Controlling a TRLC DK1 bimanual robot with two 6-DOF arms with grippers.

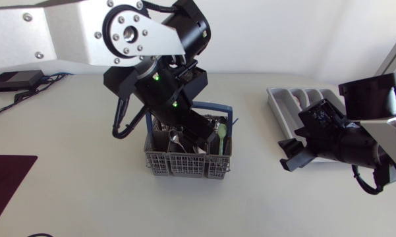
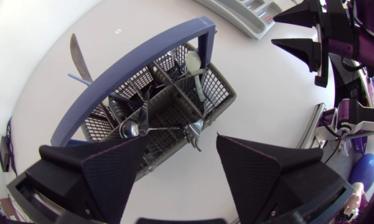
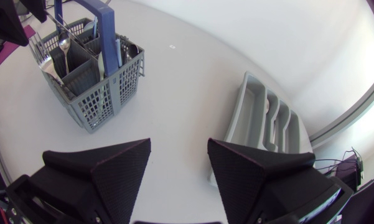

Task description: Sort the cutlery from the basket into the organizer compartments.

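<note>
Our left end effector [image 2: 182, 144] is released: fingers wide apart, nothing gripped. It hangs just above the basket [image 1: 184, 163], over its right half. Below it, the left wrist view shows a metal fork [image 2: 195, 130] and a metal spoon [image 2: 129, 129] standing heads up in the compartments. A pale green spoon [image 1: 222, 134] stands upright on the basket's right side. A knife blade [image 2: 78, 57] sticks up beyond the blue handle [image 2: 134, 65]. The basket is grey mesh, upright, mid-table. The left arm comes in from the far left and hides much of the basket in the head view.

Our right end effector [image 3: 179, 149] is released too, empty, fingers apart over bare table [image 1: 85, 197]. It sits well right of the basket and just on the near side of the organizer [image 1: 291, 99]. The organizer is a grey tray with several compartments at the far right of the table, and the right arm partly covers it in the head view.

A dark red mat [image 1: 6, 178] lies at the near left edge. A black box [image 1: 13, 80] with cables sits far left.
</note>
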